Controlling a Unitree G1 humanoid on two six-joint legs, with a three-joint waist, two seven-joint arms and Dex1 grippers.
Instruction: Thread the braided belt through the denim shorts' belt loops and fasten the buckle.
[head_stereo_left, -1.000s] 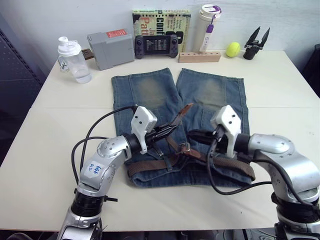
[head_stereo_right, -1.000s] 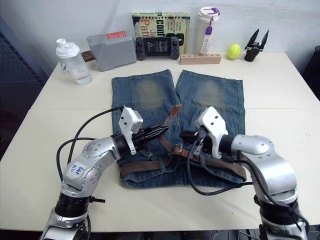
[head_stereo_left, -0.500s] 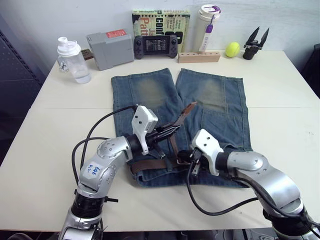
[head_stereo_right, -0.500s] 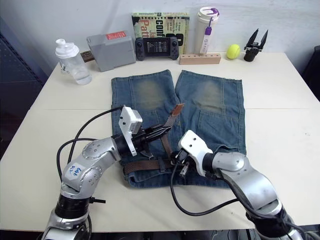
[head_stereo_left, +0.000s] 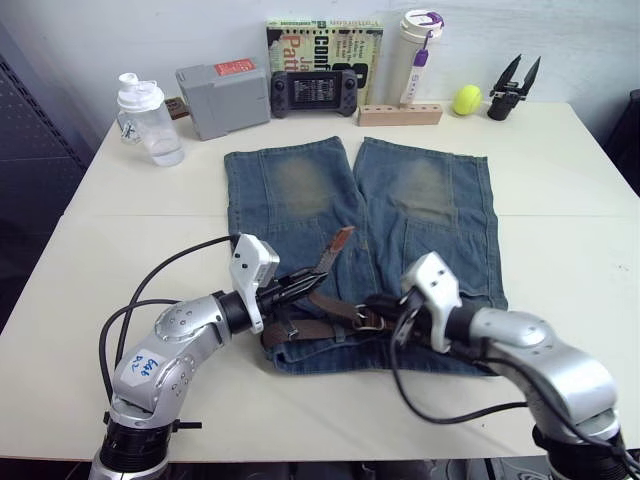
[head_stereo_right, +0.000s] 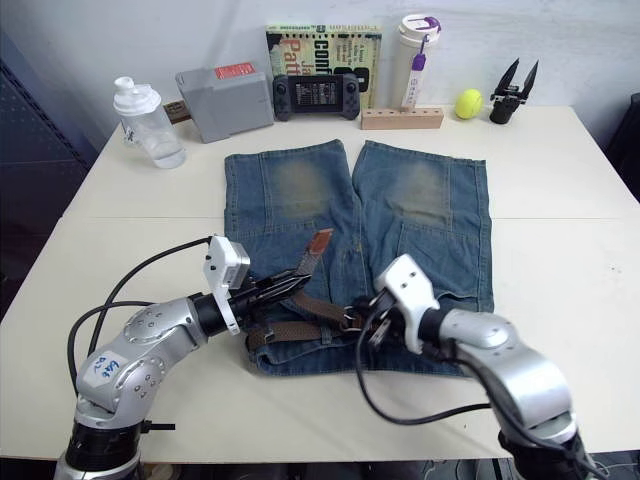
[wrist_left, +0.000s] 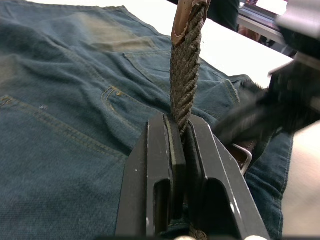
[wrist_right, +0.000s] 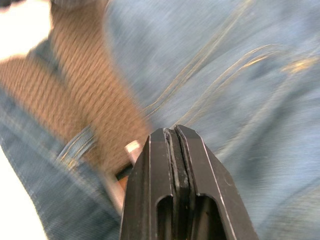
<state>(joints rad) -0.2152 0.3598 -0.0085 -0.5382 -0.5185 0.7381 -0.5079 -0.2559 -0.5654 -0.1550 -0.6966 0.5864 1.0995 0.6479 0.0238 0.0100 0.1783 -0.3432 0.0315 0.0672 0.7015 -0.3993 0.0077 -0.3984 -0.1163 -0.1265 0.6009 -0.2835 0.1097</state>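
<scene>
Left hand (wrist_left: 181, 131) grips braided belt (wrist_left: 186, 75) | right hand (wrist_right: 175, 134) closed, empty, over denim shorts (wrist_right: 240, 75)

We count two bottles (head_stereo_left: 147, 118) (head_stereo_left: 417, 55), one book (head_stereo_left: 320, 45), one game console (head_stereo_left: 314, 92), one ball (head_stereo_left: 466, 99).

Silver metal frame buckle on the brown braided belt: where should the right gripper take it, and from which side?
Probably the frame's outer bar of the silver metal frame buckle, coming from above on the robot's right. It lies flat on the blue denim shorts at the waistband, and the left gripper already pinches the brown braided belt on the other side. The right gripper sits shut beside it and must open first.
</scene>
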